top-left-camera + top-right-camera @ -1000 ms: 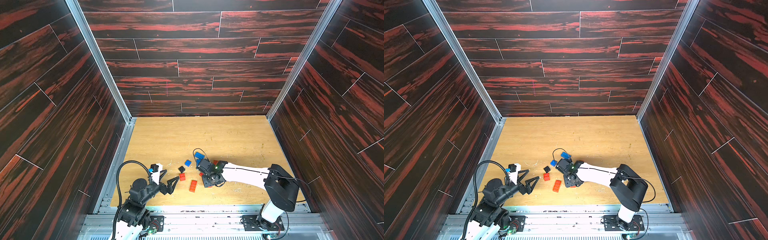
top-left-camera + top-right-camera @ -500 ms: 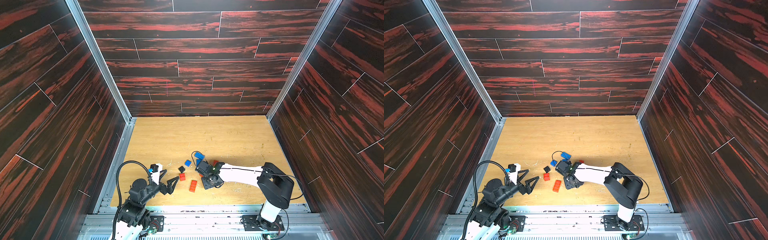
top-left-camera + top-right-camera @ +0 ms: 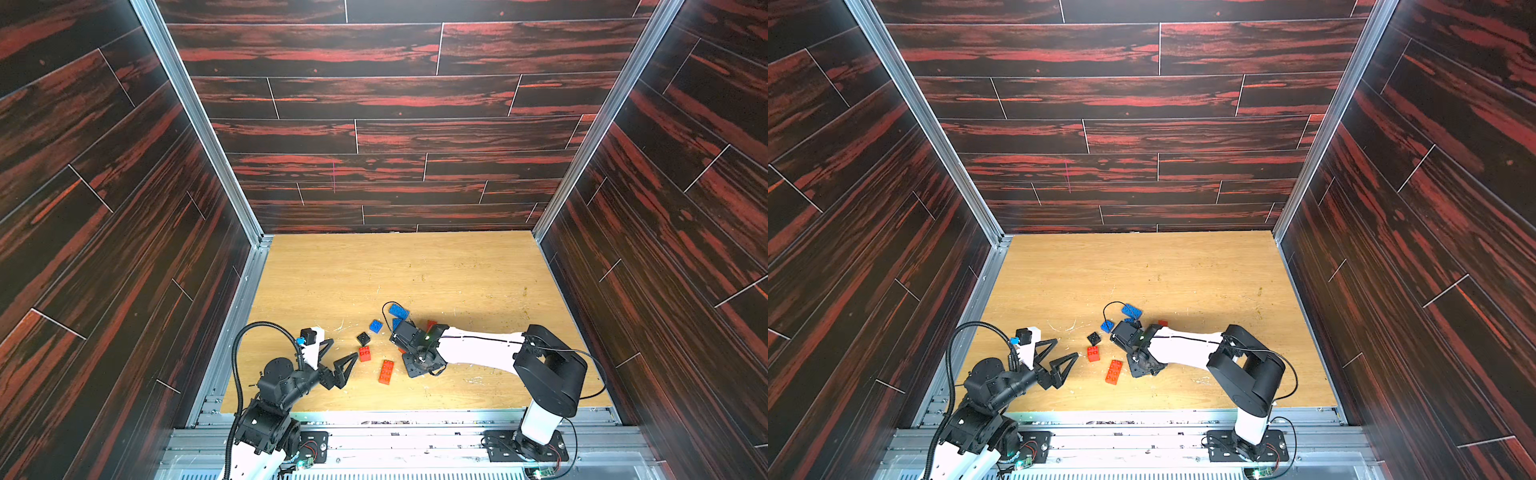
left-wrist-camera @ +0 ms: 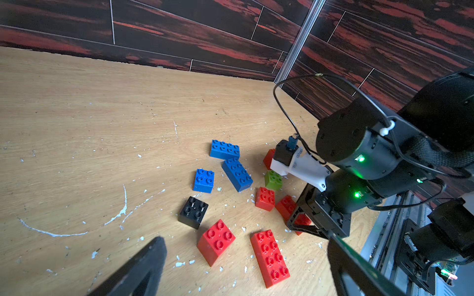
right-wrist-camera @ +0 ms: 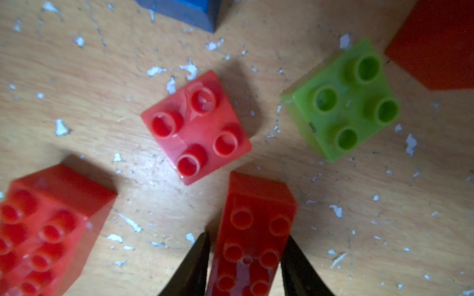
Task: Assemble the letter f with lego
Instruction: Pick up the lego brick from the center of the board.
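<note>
Right claw (image 5: 246, 243): low over the table (image 3: 415, 270), jaws part open around, not gripping, a red oblong brick (image 5: 256, 205) that lies flat, studs up. Just beyond the tips sits a red square brick (image 5: 196, 126), not touching. A lime green brick (image 5: 342, 102) lies further to one side.

Left claw (image 3: 343, 351): jaws wide apart, empty, touching no brick. Ahead of it lie a black brick (image 4: 193, 211) and a long red brick (image 4: 269, 257).

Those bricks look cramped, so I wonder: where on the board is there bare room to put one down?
Bare: the far half of the board, from the blue bricks to the back wall. Crowded: between the left pincer and the right pincer, which straddles a red brick.
</note>
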